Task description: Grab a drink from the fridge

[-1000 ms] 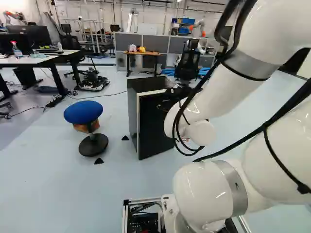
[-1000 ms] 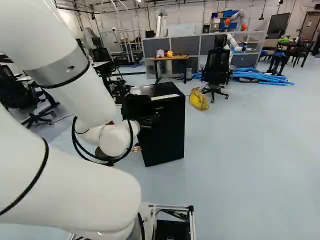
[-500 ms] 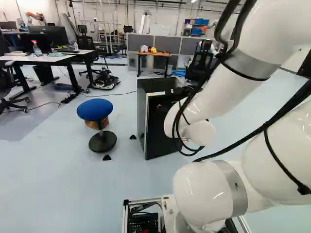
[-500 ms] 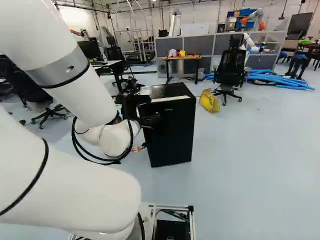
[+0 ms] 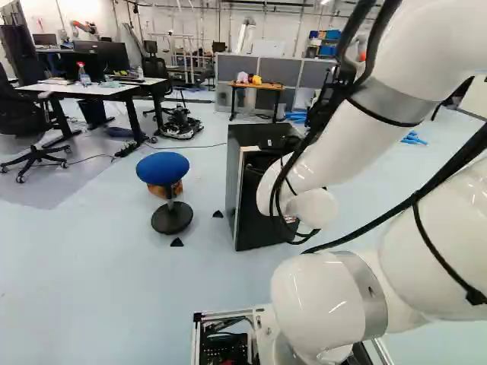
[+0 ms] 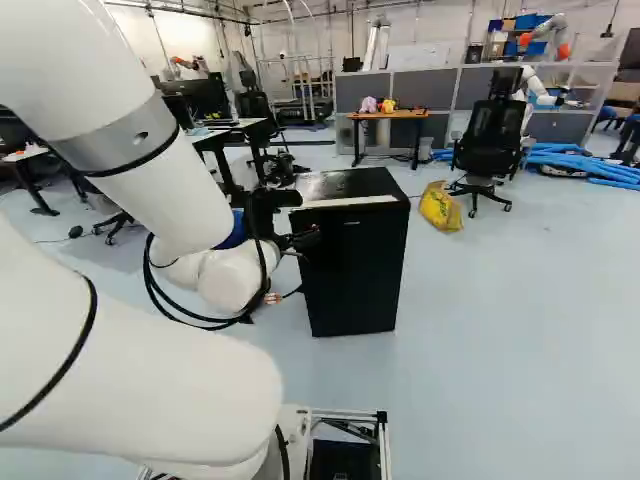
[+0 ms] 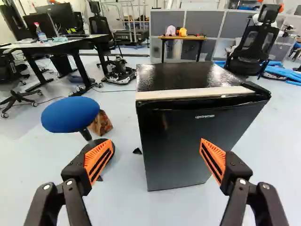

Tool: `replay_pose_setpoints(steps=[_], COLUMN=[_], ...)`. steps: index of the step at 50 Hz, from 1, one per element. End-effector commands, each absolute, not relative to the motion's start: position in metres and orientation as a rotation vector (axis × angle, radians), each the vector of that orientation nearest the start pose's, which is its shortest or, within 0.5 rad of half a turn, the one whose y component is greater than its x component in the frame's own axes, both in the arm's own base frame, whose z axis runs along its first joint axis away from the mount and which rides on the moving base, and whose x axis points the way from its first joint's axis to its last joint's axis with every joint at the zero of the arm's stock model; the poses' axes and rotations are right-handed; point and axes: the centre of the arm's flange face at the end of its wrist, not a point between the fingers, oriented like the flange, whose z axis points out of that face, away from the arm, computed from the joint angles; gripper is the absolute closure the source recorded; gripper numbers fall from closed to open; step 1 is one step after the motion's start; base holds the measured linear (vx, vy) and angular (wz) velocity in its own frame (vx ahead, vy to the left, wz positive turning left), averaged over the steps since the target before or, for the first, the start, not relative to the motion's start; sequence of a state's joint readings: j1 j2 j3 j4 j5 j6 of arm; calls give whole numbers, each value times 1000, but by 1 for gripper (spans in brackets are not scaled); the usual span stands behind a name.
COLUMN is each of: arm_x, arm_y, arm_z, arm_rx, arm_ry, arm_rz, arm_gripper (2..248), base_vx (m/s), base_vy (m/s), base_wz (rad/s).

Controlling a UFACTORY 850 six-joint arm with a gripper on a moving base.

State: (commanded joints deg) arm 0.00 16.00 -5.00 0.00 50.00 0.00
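A wide-spread, empty black gripper (image 7: 157,142) with orange pads (image 7: 217,153) faced a boxy black fridge (image 7: 181,127), the drink unseen, presumably inside, as a skewed approach risked shoving the closed door (image 7: 174,155) rather than opening it.

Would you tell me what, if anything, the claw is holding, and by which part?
Nothing is held: the claw stands open, with the fridge ahead of it.
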Motion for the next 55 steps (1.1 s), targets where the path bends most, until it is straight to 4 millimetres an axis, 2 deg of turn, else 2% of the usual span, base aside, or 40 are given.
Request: replay_pose_setpoints(steps=[22,55], arm_x=[270,270], arm_y=[0,0], arm_z=[366,366], arm_rx=[-2558,-2558], arm_ry=[0,0], arm_rz=[-1824,-1824], arm_gripper=[3,3], base_vx=[29,18], base_vy=[-6,-29], base_wz=[203,8])
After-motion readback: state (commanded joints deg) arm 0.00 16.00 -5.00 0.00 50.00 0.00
